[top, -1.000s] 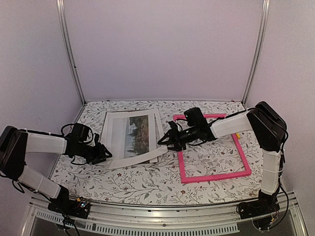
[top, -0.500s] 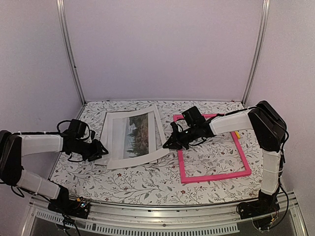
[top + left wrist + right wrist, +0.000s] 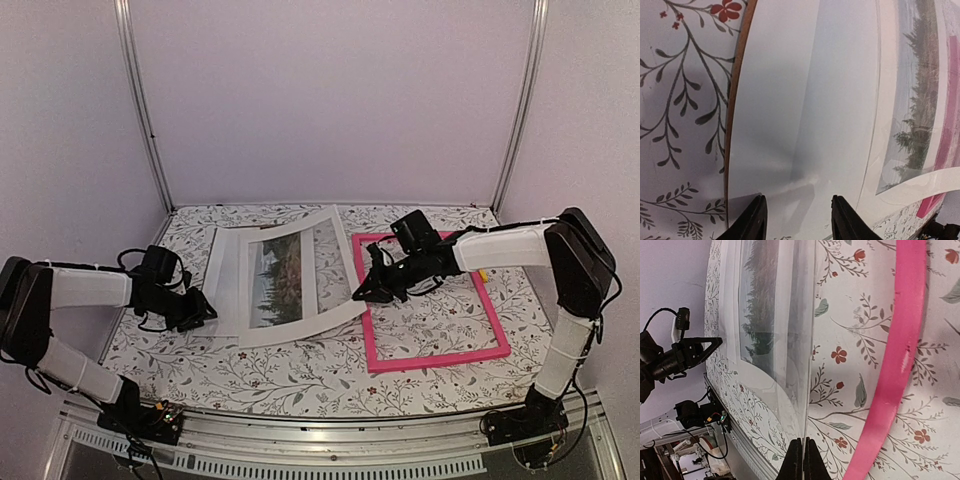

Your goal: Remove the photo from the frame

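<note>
Overhead, two wrist close-ups on photo (image 3: 277,280)

We stretch both arms low and inward, our left gripper (image 3: 203,305) parted and our right gripper (image 3: 361,293) pinched tight.

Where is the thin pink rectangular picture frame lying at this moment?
In the top view, the thin pink rectangular frame lies flat on the right side, just right of the white-bordered landscape photo.
</note>
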